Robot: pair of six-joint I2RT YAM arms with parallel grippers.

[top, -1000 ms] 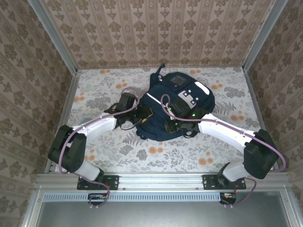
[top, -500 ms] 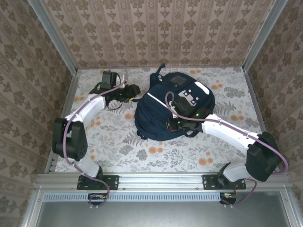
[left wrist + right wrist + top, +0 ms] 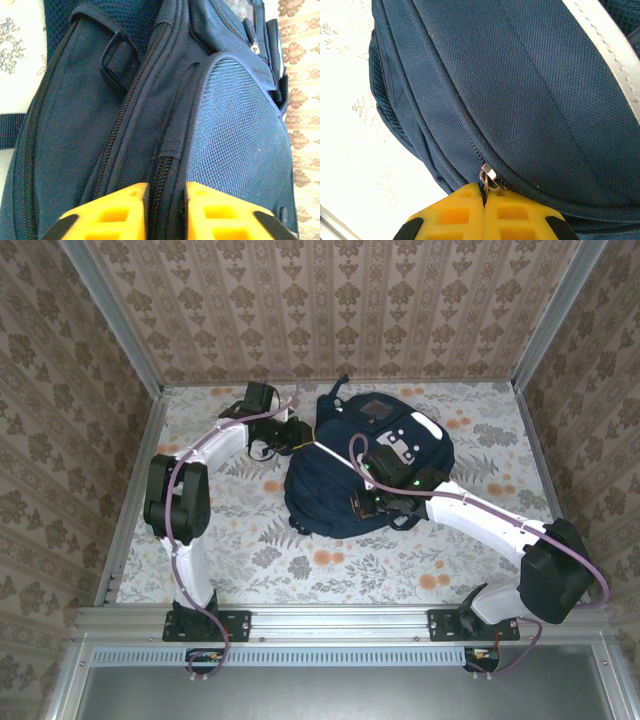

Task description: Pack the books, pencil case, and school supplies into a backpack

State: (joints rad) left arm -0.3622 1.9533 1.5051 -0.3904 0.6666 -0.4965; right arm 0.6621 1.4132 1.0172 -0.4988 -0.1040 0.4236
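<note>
backpack (image 3: pixel 322 490): navy with a white diagonal stripe, lying on the floral table (image 3: pixel 400 560), centre of the top view.
left gripper (image 3: pixel 167 200): at the backpack's upper-left edge in the top view. In the wrist view the yellow fingers (image 3: pixel 115 212) sit at the bottom of the frame, clamped on a raised fabric ridge that carries a zipper line.
mesh panel (image 3: pixel 240 125): right of that ridge.
right gripper (image 3: pixel 484 200): on the backpack's lower middle in the top view. Fingers are pressed together at the bottom of the wrist frame, pinching the metal zipper pull (image 3: pixel 489 179) at their tips.
zipper seam: runs up-left from the pull.
</note>
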